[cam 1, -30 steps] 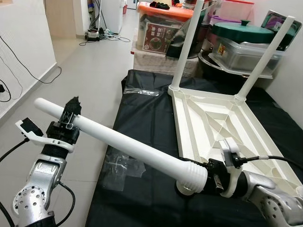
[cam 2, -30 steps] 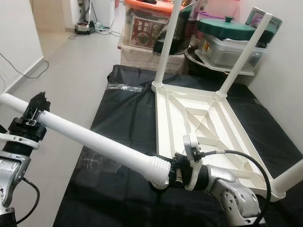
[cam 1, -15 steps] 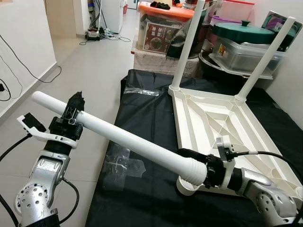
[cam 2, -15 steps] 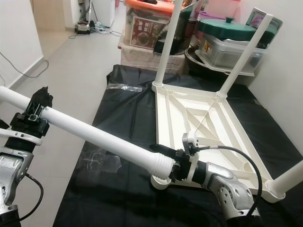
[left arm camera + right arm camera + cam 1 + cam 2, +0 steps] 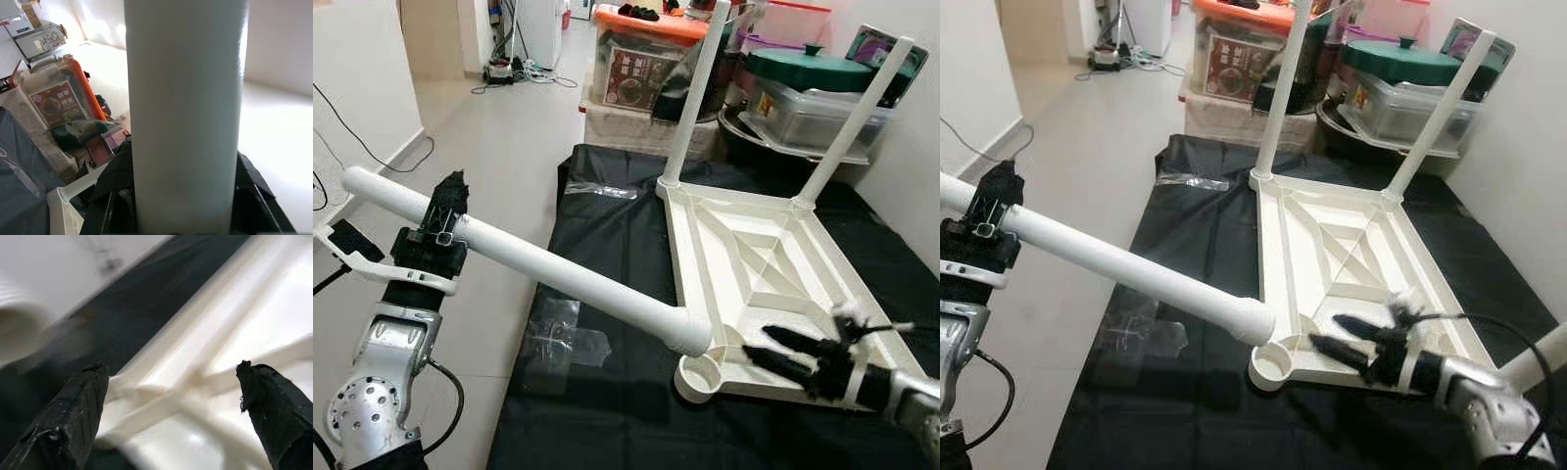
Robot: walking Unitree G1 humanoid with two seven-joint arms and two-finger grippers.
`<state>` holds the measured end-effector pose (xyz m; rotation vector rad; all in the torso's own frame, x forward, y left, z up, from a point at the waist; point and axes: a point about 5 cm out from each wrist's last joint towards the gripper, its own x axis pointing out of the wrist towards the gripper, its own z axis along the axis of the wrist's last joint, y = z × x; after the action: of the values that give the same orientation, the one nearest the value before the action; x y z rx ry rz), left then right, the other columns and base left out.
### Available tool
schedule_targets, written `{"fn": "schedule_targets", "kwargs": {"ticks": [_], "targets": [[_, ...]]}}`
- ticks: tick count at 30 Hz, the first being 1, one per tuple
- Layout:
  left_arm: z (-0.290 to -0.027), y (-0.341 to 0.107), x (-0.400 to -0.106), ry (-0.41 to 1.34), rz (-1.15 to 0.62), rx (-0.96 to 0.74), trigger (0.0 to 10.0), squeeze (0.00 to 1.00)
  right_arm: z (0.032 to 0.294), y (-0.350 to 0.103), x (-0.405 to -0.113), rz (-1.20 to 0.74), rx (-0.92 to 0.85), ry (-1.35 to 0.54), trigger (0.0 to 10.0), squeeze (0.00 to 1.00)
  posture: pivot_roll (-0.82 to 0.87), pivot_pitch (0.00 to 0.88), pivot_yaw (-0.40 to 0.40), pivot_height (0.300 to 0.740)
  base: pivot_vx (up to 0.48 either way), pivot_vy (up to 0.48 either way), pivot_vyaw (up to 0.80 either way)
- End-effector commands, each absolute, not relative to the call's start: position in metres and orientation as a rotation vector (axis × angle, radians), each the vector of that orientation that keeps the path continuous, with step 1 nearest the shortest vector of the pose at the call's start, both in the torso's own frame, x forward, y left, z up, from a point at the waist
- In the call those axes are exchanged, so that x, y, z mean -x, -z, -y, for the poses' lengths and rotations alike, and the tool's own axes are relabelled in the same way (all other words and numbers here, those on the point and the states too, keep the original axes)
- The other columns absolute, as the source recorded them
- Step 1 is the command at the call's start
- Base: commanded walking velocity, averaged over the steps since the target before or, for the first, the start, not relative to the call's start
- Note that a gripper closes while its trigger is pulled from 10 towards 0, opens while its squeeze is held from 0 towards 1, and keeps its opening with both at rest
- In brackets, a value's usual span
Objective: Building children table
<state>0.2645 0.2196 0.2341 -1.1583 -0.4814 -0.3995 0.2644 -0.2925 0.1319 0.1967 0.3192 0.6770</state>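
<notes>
The white children's table (image 5: 756, 257) lies upside down on a black sheet (image 5: 607, 235). Two legs stand in its far corners (image 5: 697, 88) (image 5: 858, 116), and a third leg (image 5: 1540, 358) rises at the near right. My left gripper (image 5: 440, 227) is shut on a loose white leg (image 5: 558, 277) near its upper end; in the left wrist view the leg (image 5: 183, 107) sits between the black fingers (image 5: 115, 196). The leg's lower end (image 5: 689, 333) hangs just over the empty near-left corner socket (image 5: 701, 378). My right gripper (image 5: 771, 352) is open over the table's underside, just right of that end, holding nothing; its fingers (image 5: 73, 416) are wide apart.
Storage boxes (image 5: 641, 69), a green-lidded pot (image 5: 813, 67) and tubs crowd the far end of the sheet. Strips of clear tape are stuck at the sheet's left edge. Tiled floor (image 5: 499, 137) stretches to the left, with cables (image 5: 372, 147) along the wall.
My right gripper let go of the leg's lower end, opened and drew back to the right over the table. The leg's lower end stayed just over the corner socket.
</notes>
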Motion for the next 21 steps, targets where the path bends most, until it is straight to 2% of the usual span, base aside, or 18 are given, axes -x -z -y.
{"fn": "schedule_targets", "kwargs": {"ticks": [1, 2, 4, 5, 6, 7, 9, 11, 12, 13, 14, 16, 17, 18, 20, 21], "targets": [[-0.217, -0.235, -0.266, 0.42, 0.48, 1.155, 0.0, 0.0, 0.303, -0.137, -0.271, -0.288, -0.171, -0.577, 10.0, 1.0, 0.02, 0.0, -0.14, 0.74, 0.0, 0.0, 0.0], [-0.212, -0.235, -0.267, 0.433, 0.468, 1.138, 0.0, 0.0, 0.298, -0.15, -0.285, -0.233, -0.177, -0.545, 10.0, 1.0, 0.02, 0.0, -0.136, 0.74, 0.0, 0.0, 0.0], [-0.212, -0.235, -0.267, 0.433, 0.468, 1.138, 0.0, 0.0, 0.298, -0.15, -0.285, -0.233, -0.177, -0.545, 10.0, 1.0, 0.02, 0.0, -0.136, 0.74, 0.0, 0.0, 0.0], [-0.208, -0.235, -0.268, 0.442, 0.455, 1.112, 0.0, 0.0, 0.291, -0.163, -0.296, -0.188, -0.172, -0.535, 10.0, 0.6, 0.02, 0.0, -0.135, 0.74, 0.0, 0.0, 0.0], [-0.203, -0.235, -0.269, 0.459, 0.441, 1.085, 0.0, 0.0, 0.272, -0.185, -0.307, -0.127, -0.168, -0.607, 10.0, 0.0, 0.02, 0.0, -0.135, 0.74, 0.0, 0.0, 0.0], [-0.203, -0.235, -0.269, 0.459, 0.441, 1.085, 0.0, 0.0, 0.272, -0.185, -0.307, -0.127, -0.168, -0.607, 10.0, 0.0, 0.02, 0.0, -0.135, 0.74, 0.0, 0.0, 0.0], [-0.194, -0.237, -0.269, 0.488, 0.417, 1.029, 0.0, 0.0, 0.236, -0.219, -0.32, -0.064, -0.093, -0.753, 10.0, 0.0, 0.02, 0.0, -0.135, 0.74, 0.0, 0.0, 0.0], [-0.194, -0.237, -0.269, 0.488, 0.417, 1.029, 0.0, 0.0, 0.236, -0.219, -0.32, -0.064, -0.093, -0.753, 10.0, 0.0, 0.02, 0.0, -0.135, 0.74, 0.0, 0.0, 0.0], [-0.191, -0.237, -0.269, 0.499, 0.407, 1.01, 0.0, 0.0, 0.22, -0.232, -0.324, -0.053, -0.084, -0.814, 10.0, 0.0, 0.03, 0.0, -0.135, 0.74, 0.0, 0.0, 0.0], [-0.191, -0.237, -0.269, 0.499, 0.407, 1.01, 0.0, 0.0, 0.22, -0.232, -0.324, -0.053, -0.084, -0.814, 10.0, 0.0, 0.03, 0.0, -0.135, 0.74, 0.0, 0.0, 0.0], [-0.187, -0.236, -0.268, 0.509, 0.393, 0.986, 0.0, 0.0, 0.202, -0.245, -0.327, -0.047, -0.093, -0.893, 10.0, 0.0, 0.04, 0.0, -0.142, 0.74, 0.0, 0.0, 0.0], [-0.187, -0.236, -0.268, 0.509, 0.393, 0.986, 0.0, 0.0, 0.202, -0.245, -0.327, -0.047, -0.093, -0.893, 10.0, 0.0, 0.04, 0.0, -0.142, 0.74, 0.0, 0.0, 0.0], [-0.181, -0.235, -0.268, 0.517, 0.382, 0.967, 0.0, 0.0, 0.18, -0.251, -0.326, -0.074, -0.068, -0.99, 10.0, 0.0, 0.04, 0.0, -0.145, 0.74, 0.0, 0.0, 0.0], [-0.181, -0.235, -0.268, 0.517, 0.382, 0.967, 0.0, 0.0, 0.18, -0.251, -0.326, -0.074, -0.068, -0.99, 10.0, 0.0, 0.04, 0.0, -0.145, 0.74, 0.0, 0.0, 0.0], [-0.172, -0.235, -0.265, 0.539, 0.362, 0.926, 0.0, 0.0, 0.137, -0.245, -0.316, -0.199, -0.003, -1.185, 10.0, 0.0, 0.05, 0.0, -0.153, 0.74, 0.0, 0.0, 0.0], [-0.172, -0.235, -0.265, 0.539, 0.362, 0.926, 0.0, 0.0, 0.137, -0.245, -0.316, -0.199, -0.003, -1.185, 10.0, 0.0, 0.05, 0.0, -0.153, 0.74, 0.0, 0.0, 0.0]]}}
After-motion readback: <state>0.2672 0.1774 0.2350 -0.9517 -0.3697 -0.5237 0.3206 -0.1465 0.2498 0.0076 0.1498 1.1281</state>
